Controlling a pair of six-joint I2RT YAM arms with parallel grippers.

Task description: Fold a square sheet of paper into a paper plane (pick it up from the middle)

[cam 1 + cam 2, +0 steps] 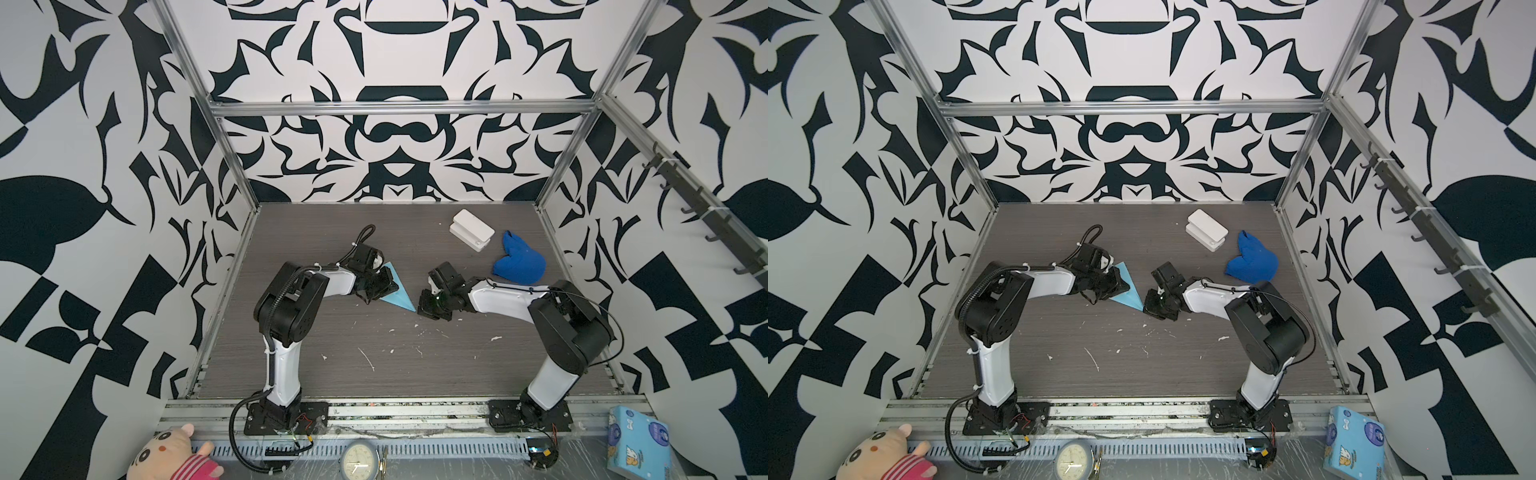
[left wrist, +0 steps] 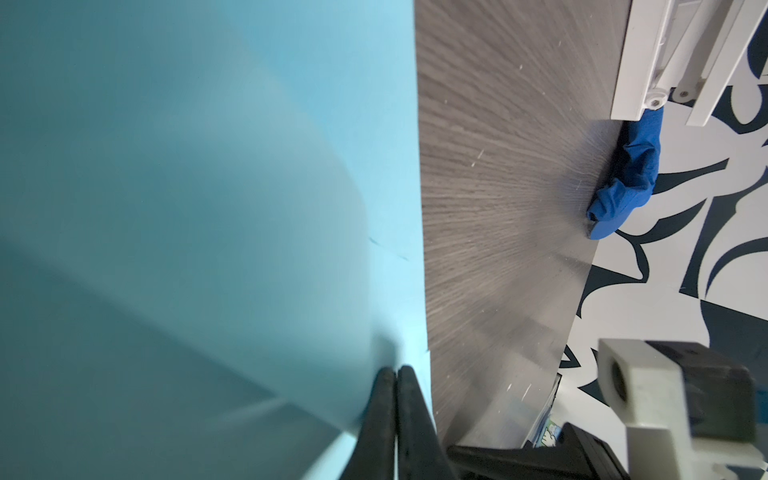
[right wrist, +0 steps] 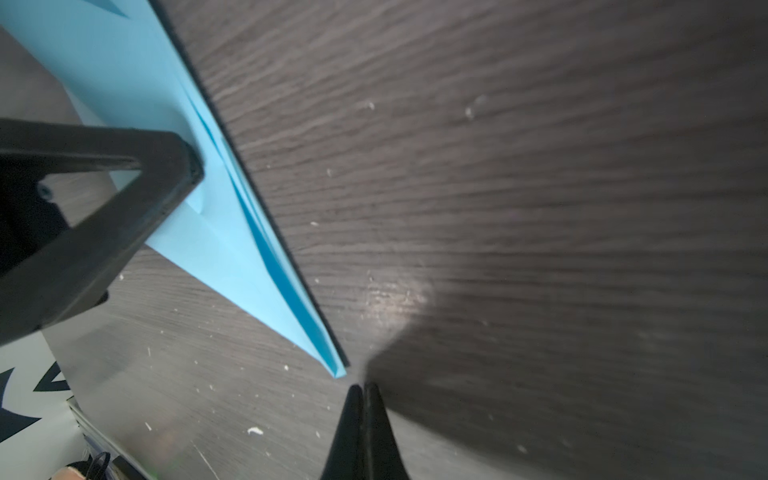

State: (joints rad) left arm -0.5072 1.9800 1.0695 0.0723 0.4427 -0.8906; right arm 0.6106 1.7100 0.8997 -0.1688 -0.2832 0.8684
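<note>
A light-blue paper plane (image 1: 398, 293) is laid flat on the grey tabletop (image 1: 374, 345) between the two sets of jaws. The left jaws are clenched. In the left wrist view a layer of the plane (image 2: 208, 199) appears to be pinched at its edge between them, and in both top views the wide tail end is covered by them. The right jaws are pressed together with nothing held. The plane's pointed nose is seen just ahead of their tips, a small gap apart, with folded layers stacked along its long edge (image 3: 266, 249).

A flat white case (image 1: 471, 229) is set well beyond the right jaws and is closed; its contents cannot be told. A royal-blue cloth lump (image 1: 519, 264) is left just beside it. A printed light-blue box (image 1: 638, 444) is stood off the tabletop, to the right of the right arm's base, and is closed with its contents hidden.
</note>
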